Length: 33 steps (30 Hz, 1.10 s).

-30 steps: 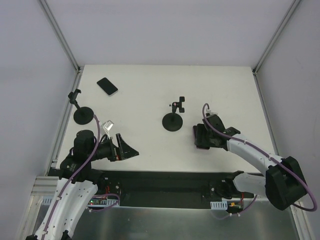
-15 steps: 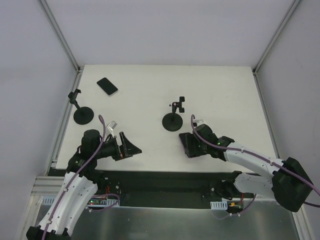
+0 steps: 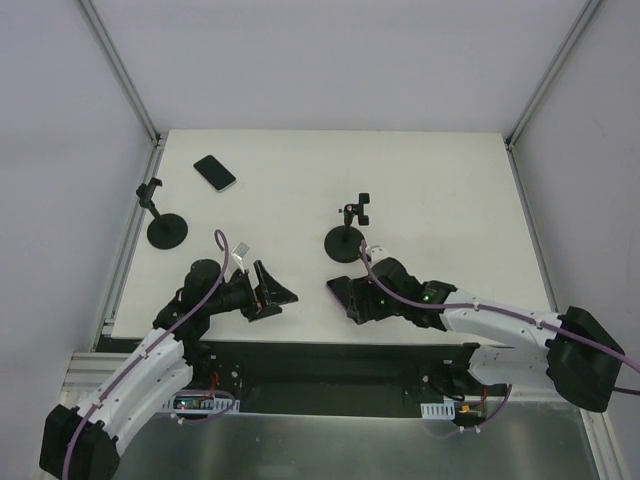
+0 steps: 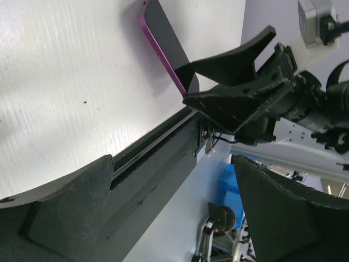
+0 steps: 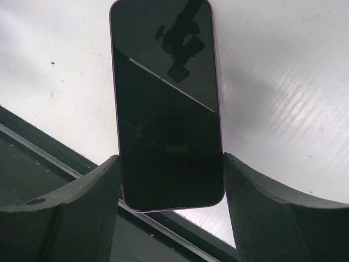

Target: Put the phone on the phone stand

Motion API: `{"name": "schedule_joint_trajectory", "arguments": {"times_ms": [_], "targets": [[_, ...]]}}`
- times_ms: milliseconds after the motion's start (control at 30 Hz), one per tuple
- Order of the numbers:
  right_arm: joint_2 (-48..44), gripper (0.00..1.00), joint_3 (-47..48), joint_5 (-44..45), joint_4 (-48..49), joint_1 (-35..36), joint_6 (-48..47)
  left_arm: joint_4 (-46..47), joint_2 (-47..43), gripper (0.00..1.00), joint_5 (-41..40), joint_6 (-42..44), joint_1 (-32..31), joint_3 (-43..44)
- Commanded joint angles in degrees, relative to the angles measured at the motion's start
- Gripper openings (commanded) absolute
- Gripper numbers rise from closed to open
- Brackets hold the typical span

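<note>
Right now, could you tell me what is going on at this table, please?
The right gripper holds a purple-edged phone by one end, just short of the middle phone stand. The phone is not yet on it. The left gripper is open and empty, facing the phone. A second phone and second stand sit at far left.

phone [image 4: 170,46] lower end hidden behind right gripper [image 4: 189,83], left gripper [image 4: 172,164] fingers [image 4: 71,207] cut off at the view's bottom edge
</note>
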Motion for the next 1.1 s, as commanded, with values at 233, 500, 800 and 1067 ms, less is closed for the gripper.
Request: {"name": "schedule_joint_trajectory", "arguments": {"times_ms": [233,500,800,1067], "targets": [[6.7,0.01,5.7,0.3,5.1,3.8,10.2,25.3,16.7,0.83,-13.8,-14.9,-10.5,-5.3],[7.9,0.01,5.7,0.2,6.5,5.1,13.1,37.6,35.3,0.8,-17.7,-18.4,-16.8,-0.1],[7.1,0.01,6.0,-0.4,6.9,6.6,14.1,45.7,51.3,0.64,-18.3,-20.2,-19.1,6.2],[8.2,0.01,6.6,-1.0,6.8,6.9,13.9,55.4,61.5,0.35,-15.9,-23.1,-20.1,7.0]]}}
